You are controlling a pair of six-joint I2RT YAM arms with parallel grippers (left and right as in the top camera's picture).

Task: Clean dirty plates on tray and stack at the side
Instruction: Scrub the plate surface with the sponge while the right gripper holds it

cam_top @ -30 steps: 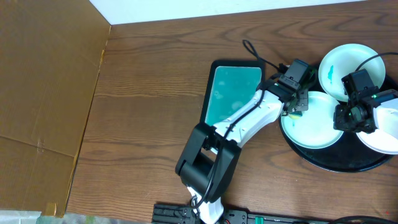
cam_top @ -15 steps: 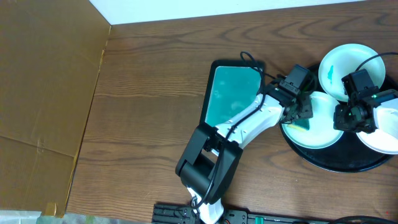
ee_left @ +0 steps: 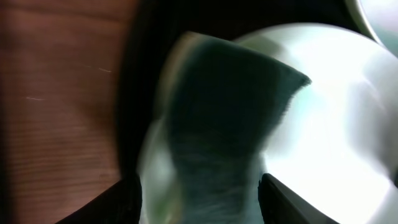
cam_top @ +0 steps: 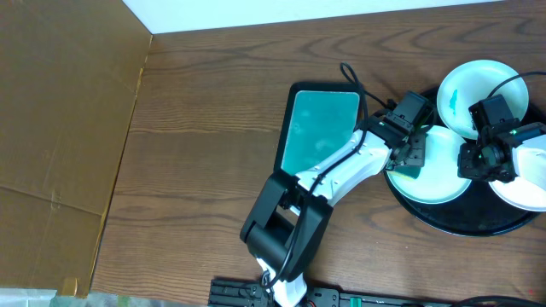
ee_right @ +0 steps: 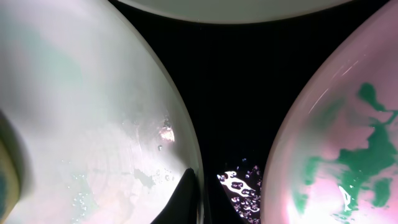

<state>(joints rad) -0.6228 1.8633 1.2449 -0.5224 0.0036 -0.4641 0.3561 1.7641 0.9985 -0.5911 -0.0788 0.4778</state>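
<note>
While the left gripper (cam_top: 410, 152) is clenching a dark green sponge (ee_left: 224, 118) and pressing it onto the middle plate (cam_top: 437, 177), all three plates are sitting on the black tray (cam_top: 465, 223). The right gripper (cam_top: 480, 159) is resting a finger (ee_right: 188, 198) at that plate's rim, though I cannot tell whether it is pinching. The far plate (cam_top: 482, 85) is showing a teal smear.

A dark green pad (ee_left: 230, 118) is held in the end effector (ee_left: 200, 186), whose dark fingertips (ee_left: 127, 202) are seen at the lower edge. The pad is laid over the left part of a white plate (ee_left: 339, 124), which spreads ahead and to the right. To the left, the black tray (ee_left: 140, 68) is seen, and beyond it the wooden desk (ee_left: 56, 106). Everything is blurred.
</note>
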